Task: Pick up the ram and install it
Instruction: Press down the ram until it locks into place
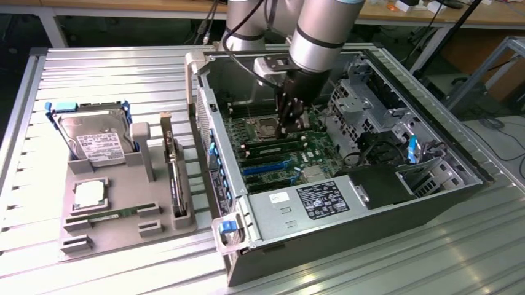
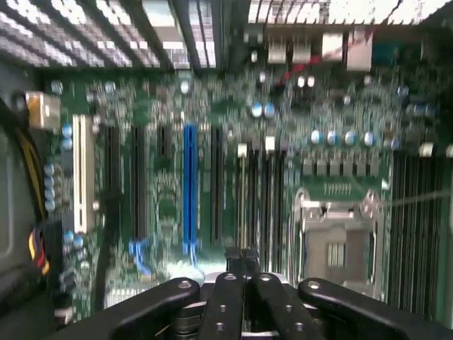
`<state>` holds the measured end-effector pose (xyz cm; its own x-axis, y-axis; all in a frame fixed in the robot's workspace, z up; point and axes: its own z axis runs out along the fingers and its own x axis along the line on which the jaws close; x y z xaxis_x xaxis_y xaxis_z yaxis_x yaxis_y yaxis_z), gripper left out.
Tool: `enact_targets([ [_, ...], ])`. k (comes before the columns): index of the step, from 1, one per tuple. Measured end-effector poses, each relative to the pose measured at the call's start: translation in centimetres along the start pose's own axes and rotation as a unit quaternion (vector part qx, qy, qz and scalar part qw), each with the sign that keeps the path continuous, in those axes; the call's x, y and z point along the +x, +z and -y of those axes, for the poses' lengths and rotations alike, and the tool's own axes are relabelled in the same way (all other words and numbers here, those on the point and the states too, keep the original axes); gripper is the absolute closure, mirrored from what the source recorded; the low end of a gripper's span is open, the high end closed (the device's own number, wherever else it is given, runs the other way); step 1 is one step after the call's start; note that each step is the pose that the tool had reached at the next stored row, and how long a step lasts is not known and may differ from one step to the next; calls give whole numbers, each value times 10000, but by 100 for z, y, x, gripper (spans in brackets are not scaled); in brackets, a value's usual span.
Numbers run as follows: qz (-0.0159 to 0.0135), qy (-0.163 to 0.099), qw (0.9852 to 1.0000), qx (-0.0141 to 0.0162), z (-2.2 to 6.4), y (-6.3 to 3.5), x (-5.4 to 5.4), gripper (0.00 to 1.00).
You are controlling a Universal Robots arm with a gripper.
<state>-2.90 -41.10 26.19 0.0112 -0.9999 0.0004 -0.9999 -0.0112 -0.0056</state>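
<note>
1. Exterior view: the gripper (image 1: pixel 291 126) hangs inside the open computer case (image 1: pixel 426 203), over the green board (image 1: pixel 283 161); a ram (image 1: pixel 113 214) lies in the grey tray (image 1: pixel 123 236) beside it.
2. Wrist view: the gripper (image 2: pixel 241 258) is clenched, fingers (image 2: pixel 228 297) pressed together, empty, above the board's slots (image 2: pixel 190 188).

This looks like a robotics lab or electronics workshop. A ribbed aluminium table (image 1: pixel 98 67) fills most of the exterior view, carrying an opened computer case (image 1: pixel 345 184) at centre and a grey fixture tray (image 1: pixel 123 227) of loose computer parts at lower left. Wooden workbenches (image 1: pixel 459 15) with cluttered tops run along the upper edge, cables hang beneath them, and a metal frame (image 1: pixel 492 67) stands at upper right.
</note>
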Motion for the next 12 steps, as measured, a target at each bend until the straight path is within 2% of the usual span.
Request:
enact_targets([
  [1, -1, -1, 10000, 99, 20, 0, 0, 90],
  [2, -1, 0, 9999, 165, 80, -2, 1, 90],
  [4, -2, 0, 9999, 164, 194, -96, 2, 90],
  [6, -2, 0, 9999, 163, 369, -261, 4, 90],
  [7, -2, 0, 9999, 163, 414, -320, 4, 90],
  [11, -39, 97, 9998, 162, 423, -572, -16, 90],
  [12, -46, 120, 9998, 156, 424, -601, -19, 90],
])
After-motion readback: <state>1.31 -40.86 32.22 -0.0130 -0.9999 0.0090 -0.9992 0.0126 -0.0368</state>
